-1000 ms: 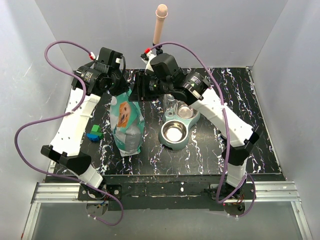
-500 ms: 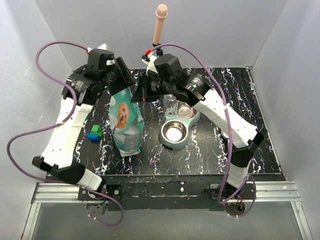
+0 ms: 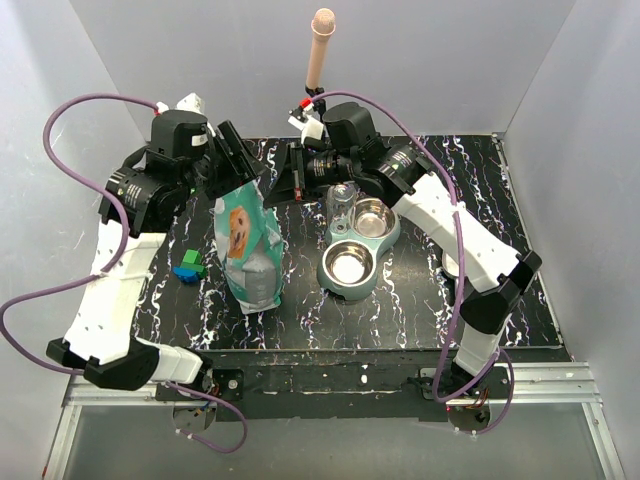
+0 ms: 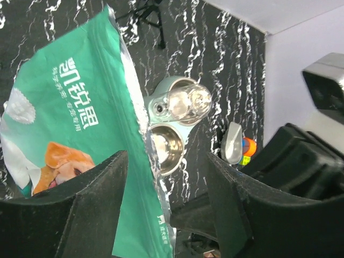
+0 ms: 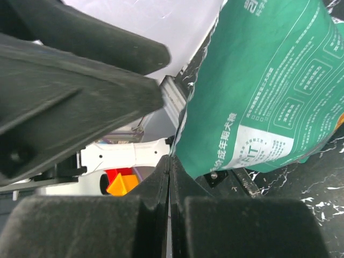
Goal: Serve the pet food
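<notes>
Black white-veined marble-look table (image 3: 520, 220). Teal-green stand-up foil pet food bag (image 3: 250, 250) stands left of centre, long axis near-far, mouth toward the far wall; kibble not visible. Mint double feeder (image 3: 392, 240) just right, steel bowls bare, clear bottle (image 3: 342, 203) at the back. Left gripper (image 4: 166, 158) spread, straddling the bag's top edge. Right gripper (image 5: 169, 161) pinches that edge.

Plain grey walls (image 3: 400, 60); black, white-veined tabletop (image 3: 400, 310).

blue block (image 3: 186, 272) beside green block (image 3: 190, 258)
</notes>
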Action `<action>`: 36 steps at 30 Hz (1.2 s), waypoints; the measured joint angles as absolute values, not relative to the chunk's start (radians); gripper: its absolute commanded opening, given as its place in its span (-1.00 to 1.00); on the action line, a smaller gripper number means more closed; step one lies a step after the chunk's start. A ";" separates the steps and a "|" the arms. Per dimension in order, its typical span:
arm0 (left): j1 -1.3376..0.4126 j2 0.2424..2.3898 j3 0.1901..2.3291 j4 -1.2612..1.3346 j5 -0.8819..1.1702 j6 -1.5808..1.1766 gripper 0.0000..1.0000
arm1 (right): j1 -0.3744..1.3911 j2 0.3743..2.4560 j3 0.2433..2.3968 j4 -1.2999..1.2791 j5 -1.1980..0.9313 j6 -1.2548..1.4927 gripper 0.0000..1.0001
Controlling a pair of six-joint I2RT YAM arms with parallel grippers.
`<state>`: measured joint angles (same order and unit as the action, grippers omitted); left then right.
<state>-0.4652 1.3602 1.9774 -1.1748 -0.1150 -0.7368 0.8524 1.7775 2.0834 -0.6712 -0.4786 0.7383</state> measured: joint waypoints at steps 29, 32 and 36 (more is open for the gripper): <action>-0.465 1.327 1.898 -1.204 -0.112 -0.711 -0.51 | 0.949 1.865 2.269 -0.783 -0.325 0.658 -0.61; -0.465 1.328 1.908 -1.220 -0.113 -0.699 -0.30 | 0.945 1.865 2.267 -0.783 -0.319 0.662 -0.82; -0.465 1.330 1.959 -1.279 -0.139 -0.681 -0.08 | 0.943 1.868 2.267 -0.781 -0.328 0.673 -0.97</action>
<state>-0.4652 1.3304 1.9587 -1.2785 -0.1387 -0.6811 0.9428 1.8675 2.2669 -0.7811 -0.3283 0.6731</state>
